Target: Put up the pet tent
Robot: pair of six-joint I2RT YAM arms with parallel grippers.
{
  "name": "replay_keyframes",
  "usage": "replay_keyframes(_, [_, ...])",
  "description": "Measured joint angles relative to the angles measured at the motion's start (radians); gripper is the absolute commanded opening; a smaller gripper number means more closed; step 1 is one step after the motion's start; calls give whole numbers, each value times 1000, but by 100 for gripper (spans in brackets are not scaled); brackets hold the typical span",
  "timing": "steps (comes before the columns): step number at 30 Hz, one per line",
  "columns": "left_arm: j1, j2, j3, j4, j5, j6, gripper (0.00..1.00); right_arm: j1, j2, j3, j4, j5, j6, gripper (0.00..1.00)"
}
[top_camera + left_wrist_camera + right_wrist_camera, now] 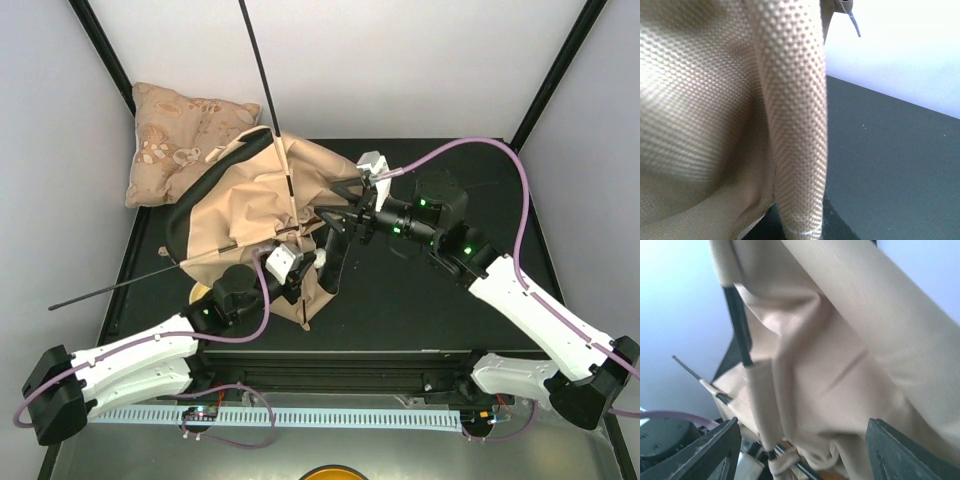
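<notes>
Nearest, the left gripper (296, 264) was pressed into canvas; I cannot tell its claw's state. The pet tent (245, 205) slumped centre-left on the table (420, 310), with 2 poles (262, 80) jutting free. The right gripper (805, 455) gaped apart against its far side. Pole-seating seemed in hand, and the next move likely called for bending an end into a corner.

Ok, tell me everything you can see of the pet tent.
The pet tent is a crumpled, half-collapsed heap of tan woven canvas, black lining showing at its left side. Thin black poles run through sleeves, ends jutting back and left. It lies on the black table, with the left end effector and right end effector both up against its fabric.
</notes>
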Motion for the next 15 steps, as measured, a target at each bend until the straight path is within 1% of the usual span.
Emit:
replay_keyframes(3, [-15, 0, 2, 0, -6, 4, 2, 17, 12, 61, -13, -8, 4, 67])
replay_keyframes(12, [-60, 14, 18, -8, -27, 18, 2, 71, 66, 179, -64, -19, -15, 46])
replay_keyframes(15, [-69, 14, 19, -10, -42, 19, 2, 74, 92, 213, -74, -14, -17, 41])
